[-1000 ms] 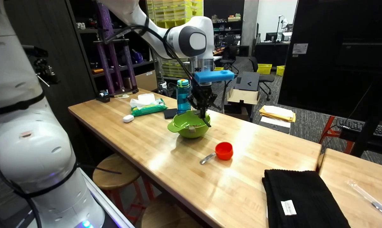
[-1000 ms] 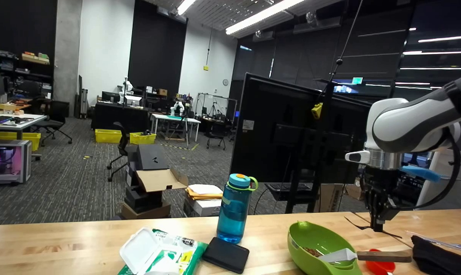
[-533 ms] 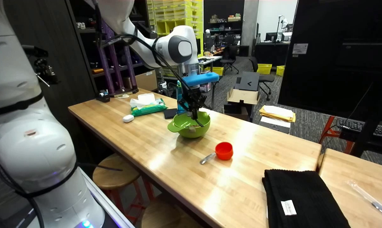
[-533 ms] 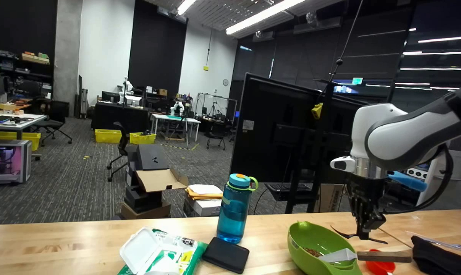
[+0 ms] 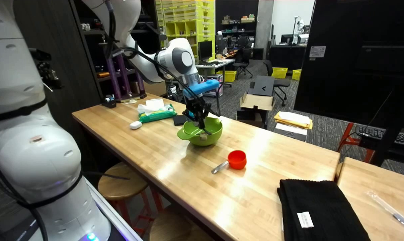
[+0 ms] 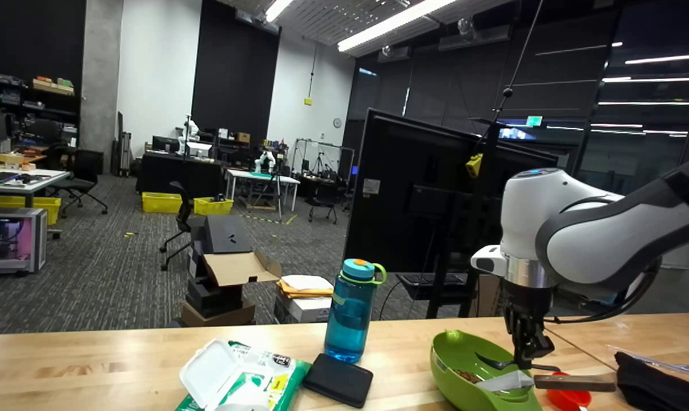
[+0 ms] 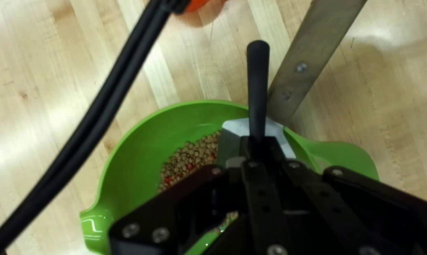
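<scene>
Wrist view: green bowl (image 7: 133, 170), smooth glossy plastic, round, pour lip at one end, flat tab handle at the other. Inside bowl: small round brown pellets (image 7: 194, 156), few red ones mixed in. Spatula (image 7: 284, 102) lies across bowl rim: shiny metal blade inside bowl, flat riveted wooden handle sticking out past it. Tabletop (image 5: 168, 150) under bowl: pale striped wood, shiny. Red cup (image 5: 237, 160) near bowl, smooth, rounded, grey shiny handle. Blue bottle (image 6: 350, 314), translucent, upright, apart from bowl.

Black utensil (image 7: 258, 78): slim, smooth, straight rod with rounded end in wrist view; thin and slightly curved in an exterior view. Exact type unclear, far end hidden by fingers. Jaws narrow, pinching it above bowl, spatula side. Contact between utensil and bowl: can't tell.
</scene>
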You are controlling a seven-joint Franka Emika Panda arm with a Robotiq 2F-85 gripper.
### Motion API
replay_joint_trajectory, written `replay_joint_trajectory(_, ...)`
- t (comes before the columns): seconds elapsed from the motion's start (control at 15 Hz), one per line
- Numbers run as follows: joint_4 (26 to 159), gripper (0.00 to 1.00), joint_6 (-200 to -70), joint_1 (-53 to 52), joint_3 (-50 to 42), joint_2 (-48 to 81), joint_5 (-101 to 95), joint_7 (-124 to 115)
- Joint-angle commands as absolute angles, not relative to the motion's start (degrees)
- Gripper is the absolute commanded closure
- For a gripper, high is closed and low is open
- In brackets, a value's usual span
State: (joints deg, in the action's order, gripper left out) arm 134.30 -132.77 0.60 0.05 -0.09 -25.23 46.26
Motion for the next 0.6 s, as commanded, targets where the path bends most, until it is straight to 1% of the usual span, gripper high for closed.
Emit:
replay_joint_trajectory(0.0,133.67,0.98,-133.25,0.09,0.34,0.92,-31.75,40.7)
replay_joint_trajectory(0.53,132.31,0.98,-132.68,0.64,-0.43,2.8,-42.61,33.83)
